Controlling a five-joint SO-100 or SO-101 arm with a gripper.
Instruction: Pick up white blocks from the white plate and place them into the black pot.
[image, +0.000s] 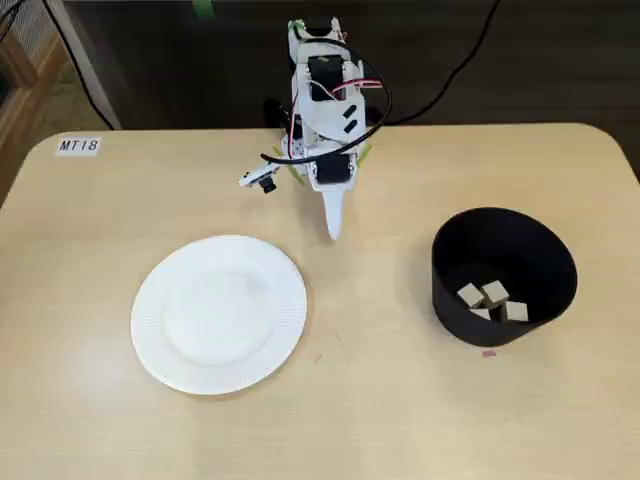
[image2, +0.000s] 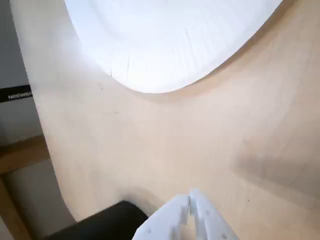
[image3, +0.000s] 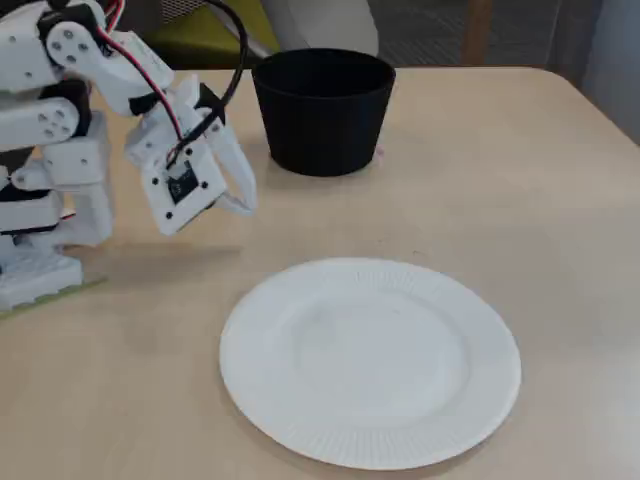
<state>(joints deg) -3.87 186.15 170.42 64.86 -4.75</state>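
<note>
The white plate (image: 218, 313) lies bare on the table; it also shows in the wrist view (image2: 170, 40) and in a fixed view (image3: 370, 360). The black pot (image: 503, 275) stands to the right and holds several white blocks (image: 492, 300); in a fixed view the pot (image3: 322, 108) hides its contents. My gripper (image: 333, 228) is shut and empty, hanging above the table between plate and pot; it also shows in the wrist view (image2: 191, 204) and in a fixed view (image3: 245, 203).
The arm's base (image3: 35, 270) stands at the table's back edge. A label reading MT18 (image: 78, 145) sits at the far left corner. A small pink mark (image: 488, 352) lies in front of the pot.
</note>
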